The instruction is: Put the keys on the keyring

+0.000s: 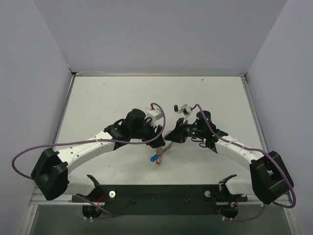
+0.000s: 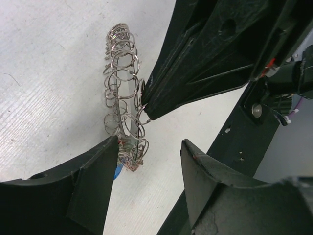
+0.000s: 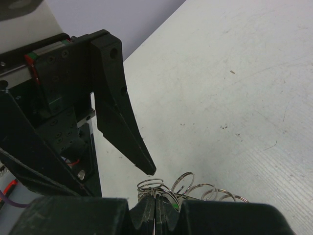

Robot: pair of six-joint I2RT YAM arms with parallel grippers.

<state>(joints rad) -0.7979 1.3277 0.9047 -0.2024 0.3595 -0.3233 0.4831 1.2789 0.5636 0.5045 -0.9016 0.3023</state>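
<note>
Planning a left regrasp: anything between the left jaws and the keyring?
No loose object. The left gripper has its jaws open, with the keyring just ahead of them, off to one side. Only the right gripper, shut on the keyring, reaches in from the upper right of the left wrist view.

No legible text, label, brand, number or sign was found in any of the three views. The black faces of the left tool [image 2: 149, 152] and the right tool [image 3: 155, 203] carry no readable marking. The tabletop [image 1: 107, 98] shows only scuffs and specks.
</note>
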